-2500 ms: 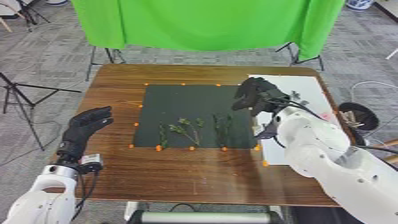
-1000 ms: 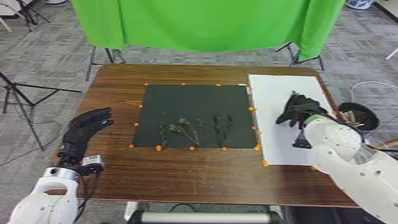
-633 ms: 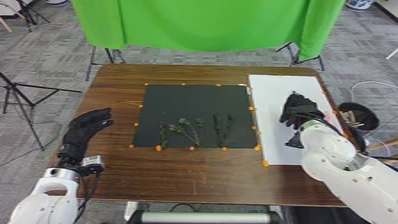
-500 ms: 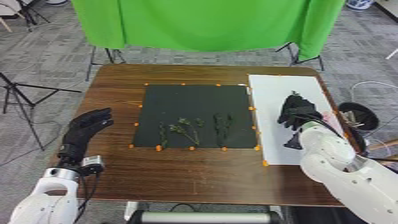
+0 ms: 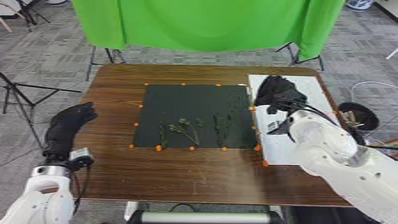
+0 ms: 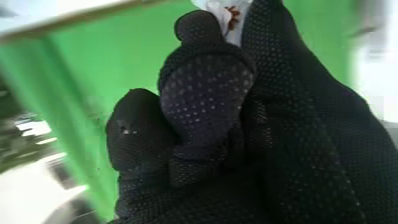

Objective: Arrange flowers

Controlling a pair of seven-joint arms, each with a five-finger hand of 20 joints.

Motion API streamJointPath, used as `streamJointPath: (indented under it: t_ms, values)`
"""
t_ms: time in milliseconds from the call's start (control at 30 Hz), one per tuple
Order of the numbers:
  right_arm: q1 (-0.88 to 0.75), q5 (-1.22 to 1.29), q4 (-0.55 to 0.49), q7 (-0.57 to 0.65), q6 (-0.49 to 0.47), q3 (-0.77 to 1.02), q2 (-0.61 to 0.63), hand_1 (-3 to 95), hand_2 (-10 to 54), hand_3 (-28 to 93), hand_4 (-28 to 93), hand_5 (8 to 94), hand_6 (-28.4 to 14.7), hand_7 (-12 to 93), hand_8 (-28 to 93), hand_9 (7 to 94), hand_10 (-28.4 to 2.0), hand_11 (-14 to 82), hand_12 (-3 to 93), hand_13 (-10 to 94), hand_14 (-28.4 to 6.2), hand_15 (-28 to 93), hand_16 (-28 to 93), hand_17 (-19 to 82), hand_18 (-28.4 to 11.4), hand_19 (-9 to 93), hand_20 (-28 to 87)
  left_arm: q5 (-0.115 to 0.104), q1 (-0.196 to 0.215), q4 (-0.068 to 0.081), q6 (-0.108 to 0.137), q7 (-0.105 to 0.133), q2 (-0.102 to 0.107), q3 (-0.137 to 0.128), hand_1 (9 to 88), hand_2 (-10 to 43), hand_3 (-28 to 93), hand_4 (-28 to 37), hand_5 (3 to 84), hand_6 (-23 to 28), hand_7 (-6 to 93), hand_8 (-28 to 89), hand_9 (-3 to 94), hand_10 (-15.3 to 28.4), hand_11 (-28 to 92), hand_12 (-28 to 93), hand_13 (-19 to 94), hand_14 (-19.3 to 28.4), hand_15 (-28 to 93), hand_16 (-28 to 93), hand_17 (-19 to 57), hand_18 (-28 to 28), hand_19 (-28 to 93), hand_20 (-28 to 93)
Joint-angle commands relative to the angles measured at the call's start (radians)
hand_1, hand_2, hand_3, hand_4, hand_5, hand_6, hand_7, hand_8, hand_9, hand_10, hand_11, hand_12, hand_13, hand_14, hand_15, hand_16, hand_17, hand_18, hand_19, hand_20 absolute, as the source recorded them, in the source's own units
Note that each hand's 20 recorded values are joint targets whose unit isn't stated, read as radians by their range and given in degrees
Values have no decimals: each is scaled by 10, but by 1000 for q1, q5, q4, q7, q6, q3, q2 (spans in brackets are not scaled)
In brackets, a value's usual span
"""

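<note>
The fingers of the right hand (image 5: pixel 278 91) pinch a white flower (image 6: pixel 226 11) with red-brown at its middle, seen at the fingertips in the right wrist view. That hand is over the far part of the white sheet (image 5: pixel 284 148), near the right edge of the dark mat (image 5: pixel 180 100). The left hand (image 5: pixel 67 121) has its fingers loosely curled, at the left side of the table (image 5: pixel 178 172), well apart from the mat.

On the near half of the mat are green sprigs: a thin one (image 5: pixel 163 134) toward the left, a branching one (image 5: pixel 189 131) beside it, and a dark bunch (image 5: pixel 222 129) toward the right. Faint green (image 5: pixel 236 101) shows by the mat's far right part; whether it belongs to the flower, I cannot tell. Orange dots (image 5: pixel 159 148) run around the mat. Beside the table's right edge is a black bin (image 5: pixel 359 113), and beyond the far edge hangs a green cloth (image 5: pixel 209 25).
</note>
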Motion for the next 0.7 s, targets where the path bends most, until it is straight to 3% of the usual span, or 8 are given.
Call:
streamJointPath:
  t_ms: [33,167,300,533,700]
  values:
    - [372,68,5,-104,-68,-268,-136,652,-95,571,-129,820,-27,199,85,917,-134,50,355,937,-24,464,305,684,-70,851,399,-52,-1,8,61,30,9,37,290,232,644,-282,584,7,164,-88,520,140,181,86,420,158,217,-21,122,99,87,184]
    - [469,107,48,-145,-79,-381,-250,649,-95,574,-128,819,-27,201,85,916,-134,50,356,937,-24,464,306,685,-69,850,401,-58,-17,15,74,35,9,55,293,254,638,-282,588,8,163,-87,525,141,183,85,425,158,218,-20,124,94,86,183]
    - [526,151,104,-180,-106,-465,-360,648,-95,575,-128,820,-26,202,83,916,-136,49,355,937,-24,464,306,685,-69,850,403,-59,-29,21,69,36,9,66,291,258,643,-283,590,12,164,-87,527,141,185,86,430,161,223,-20,124,94,87,184]
    - [559,183,209,-211,-171,-545,-504,644,-95,578,-132,819,-23,204,80,914,-137,47,354,937,-23,467,309,685,-70,852,408,-65,-39,26,74,41,8,88,286,252,659,-283,588,8,166,-88,525,141,188,88,433,162,228,-20,120,96,91,184]
    - [543,191,293,-212,-204,-558,-581,641,-95,581,-138,817,-21,206,77,914,-137,45,352,937,-22,468,310,684,-71,855,411,-69,-59,37,72,49,8,119,293,248,652,-283,586,-15,175,-89,520,137,191,94,432,162,231,-21,118,96,94,183]
